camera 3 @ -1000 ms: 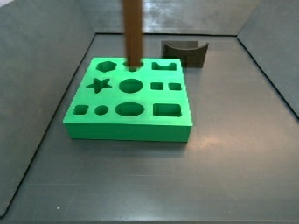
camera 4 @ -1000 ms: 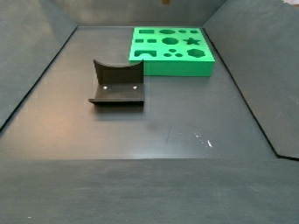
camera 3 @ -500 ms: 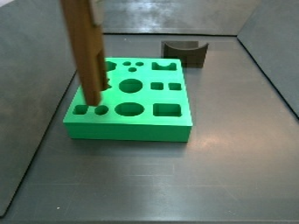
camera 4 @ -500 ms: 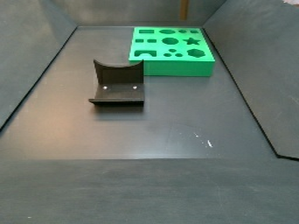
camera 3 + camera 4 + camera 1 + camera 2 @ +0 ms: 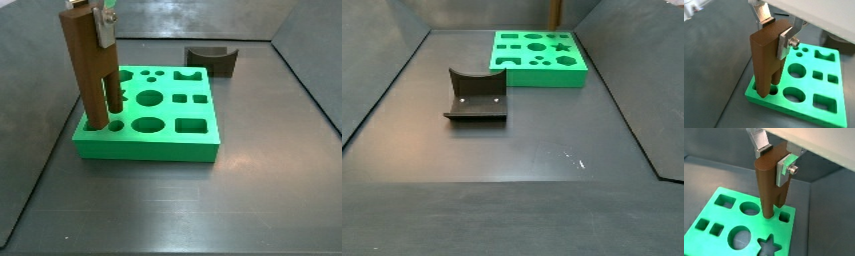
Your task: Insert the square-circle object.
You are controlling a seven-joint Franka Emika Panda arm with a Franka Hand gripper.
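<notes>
My gripper [image 5: 94, 22] is shut on the top of a tall brown piece [image 5: 91, 75], flat on one side and rounded on the other, with two prongs at its lower end: the square-circle object. It shows in both wrist views [image 5: 767, 57] [image 5: 769, 183], with the silver fingers [image 5: 785, 36] [image 5: 785, 167] clamping its upper end. It hangs upright, its lower end at the front left corner of the green board [image 5: 147, 146], by the small round hole. I cannot tell whether it touches the board. In a side view only a thin brown strip [image 5: 557, 10] shows above the board [image 5: 543, 79].
The dark fixture [image 5: 211, 59] [image 5: 476, 95], with a scooped top, stands on the grey floor apart from the board. The board [image 5: 841, 112] [image 5: 761, 225] has several shaped holes. Grey walls enclose the floor.
The brown piece has moved from the back of the board to its front left corner and dropped lower; the gripper's fingers now show in the side view.
</notes>
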